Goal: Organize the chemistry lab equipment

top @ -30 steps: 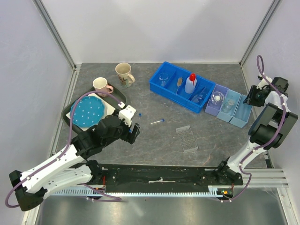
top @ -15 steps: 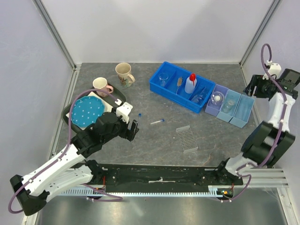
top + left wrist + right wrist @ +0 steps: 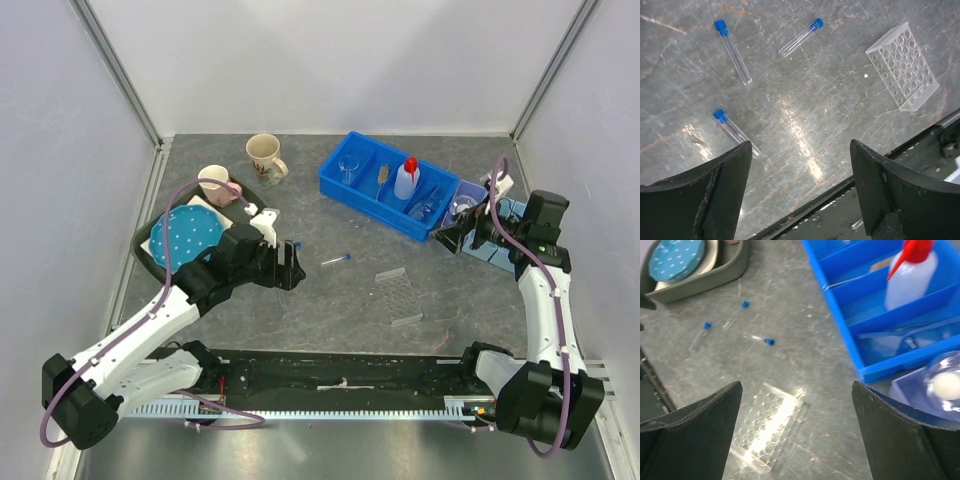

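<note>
Three blue-capped tubes (image 3: 733,51) (image 3: 801,37) (image 3: 736,132) lie loose on the grey table, with the clear tube rack (image 3: 903,65) to their right. My left gripper (image 3: 801,150) hovers open just above and on the near side of them, holding nothing; the top view shows it (image 3: 288,267) left of centre. My right gripper (image 3: 797,387) is also open and empty, near the small trays and beside the blue bin (image 3: 850,335). The bin holds the white squeeze bottle (image 3: 405,178), a brush (image 3: 381,178), a beaker (image 3: 348,165) and goggles (image 3: 425,207).
Small lavender and light-blue trays (image 3: 474,195) stand right of the blue bin, one with a flask (image 3: 945,382). A dark tray (image 3: 143,250) with the blue dotted plate (image 3: 190,235) sits at left. A pink mug (image 3: 215,182) stands in it and a beige mug (image 3: 265,155) behind it.
My right arm has swung in from the far right edge to above the table near the small trays, and its jaws have opened. My left gripper has moved only slightly.
</note>
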You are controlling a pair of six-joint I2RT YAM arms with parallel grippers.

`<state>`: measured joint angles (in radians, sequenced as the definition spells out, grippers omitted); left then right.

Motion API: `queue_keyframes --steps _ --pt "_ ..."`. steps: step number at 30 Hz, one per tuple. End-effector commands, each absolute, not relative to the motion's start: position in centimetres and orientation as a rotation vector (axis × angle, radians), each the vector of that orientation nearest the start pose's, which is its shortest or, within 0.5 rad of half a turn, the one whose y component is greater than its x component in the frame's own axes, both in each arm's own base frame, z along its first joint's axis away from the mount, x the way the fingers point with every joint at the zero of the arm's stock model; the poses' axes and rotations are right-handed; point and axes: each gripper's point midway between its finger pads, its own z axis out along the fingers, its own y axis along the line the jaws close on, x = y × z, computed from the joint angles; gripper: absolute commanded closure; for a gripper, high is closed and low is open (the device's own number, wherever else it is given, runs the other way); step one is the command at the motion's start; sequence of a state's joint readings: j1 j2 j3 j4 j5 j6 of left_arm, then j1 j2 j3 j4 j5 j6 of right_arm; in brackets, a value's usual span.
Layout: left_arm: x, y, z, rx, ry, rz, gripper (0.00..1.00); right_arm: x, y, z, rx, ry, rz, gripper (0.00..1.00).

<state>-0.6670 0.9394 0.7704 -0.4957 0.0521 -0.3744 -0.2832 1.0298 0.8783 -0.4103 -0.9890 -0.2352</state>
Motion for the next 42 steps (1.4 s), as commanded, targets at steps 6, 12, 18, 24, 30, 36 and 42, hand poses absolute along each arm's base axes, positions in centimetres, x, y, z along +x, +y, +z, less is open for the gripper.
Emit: queue_keyframes --steps 6,12,18,24,30,36,42 --pt "20.8 -18.7 11.8 -0.108 2.498 -0.556 0.21 27.6 8.4 22.8 -0.615 1.758 0.855 0.02" --pt "21.5 -17.8 8.3 -0.250 2.634 -0.344 0.32 27.5 8.1 22.5 -0.611 1.781 0.826 0.02" --pt "21.8 -17.0 5.8 -0.351 2.675 -0.178 0.44 27.4 8.2 22.5 -0.612 1.783 0.826 0.02" --pt "22.4 -17.5 4.1 -0.346 2.701 -0.124 0.46 27.4 8.4 22.4 -0.618 1.788 0.832 0.02" --pt "22.8 -18.0 3.0 -0.307 2.736 -0.072 0.53 27.4 8.6 22.2 -0.624 1.793 0.836 0.02" --pt "22.5 -17.8 1.9 -0.284 2.756 -0.015 0.66 27.3 8.8 21.9 -0.633 1.798 0.840 0.02" --pt "22.2 -17.4 1.0 -0.275 2.775 0.032 0.74 27.3 8.8 21.8 -0.641 1.799 0.838 0.02"
